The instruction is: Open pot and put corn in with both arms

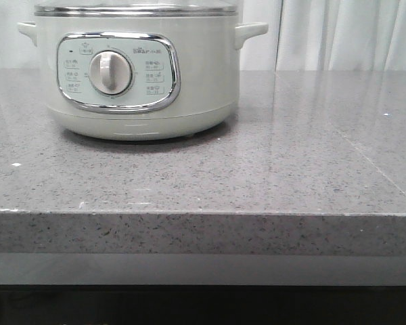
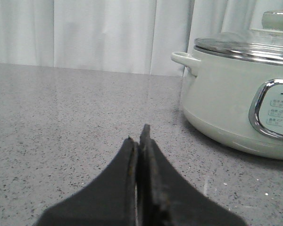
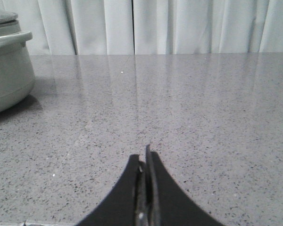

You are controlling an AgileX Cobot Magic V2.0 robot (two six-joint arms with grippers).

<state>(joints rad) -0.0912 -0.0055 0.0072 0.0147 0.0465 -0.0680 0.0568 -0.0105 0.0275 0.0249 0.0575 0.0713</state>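
pot (image 1: 139,68): on the grey countertop (image 1: 271,169), panel and dial facing the robot; pale green-white, glass lid (image 2: 247,44) on, knob on top
left gripper (image 2: 139,136): pinched together, empty; pot just ahead toward its right, looks the nearer arm for the lid
right gripper (image 3: 145,157): pinched together, empty; pot ahead toward its left, farther off
corn: not visible in any view

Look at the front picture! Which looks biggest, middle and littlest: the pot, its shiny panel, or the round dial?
1. The pot, biggest, though its top is cut off.
2. The control panel on its front.
3. The dial inside that panel, smallest.
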